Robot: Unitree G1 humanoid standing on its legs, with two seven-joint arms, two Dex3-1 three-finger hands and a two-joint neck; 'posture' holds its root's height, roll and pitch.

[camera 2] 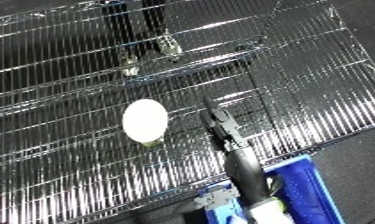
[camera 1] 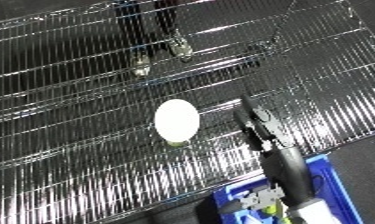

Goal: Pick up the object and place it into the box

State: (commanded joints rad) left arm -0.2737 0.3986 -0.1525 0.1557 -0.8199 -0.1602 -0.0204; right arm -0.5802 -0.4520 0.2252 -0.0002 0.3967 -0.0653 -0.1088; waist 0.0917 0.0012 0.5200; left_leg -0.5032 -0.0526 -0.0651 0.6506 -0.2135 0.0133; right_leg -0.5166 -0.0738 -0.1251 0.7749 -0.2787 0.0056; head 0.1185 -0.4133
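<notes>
A white oval object (camera 1: 176, 120) lies on the wire shelf (camera 1: 68, 150), with a small yellow-green bit showing at its lower edge. My right hand (camera 1: 257, 126) reaches up from the lower right over the shelf. Its black fingers are straight and open, and they stand a short way to the right of the object without touching it. The blue bin (camera 2: 296, 184) sits below the shelf's front edge at the lower right, partly hidden by my right forearm (camera 1: 288, 170). My left hand is out of sight.
The chrome wire shelf fills most of both views and slopes up to the right, with dark floor (camera 1: 361, 150) beyond its right edge. A raised wire rail (camera 1: 210, 62) crosses the far part. Something white and green (camera 1: 269, 207) lies inside the bin.
</notes>
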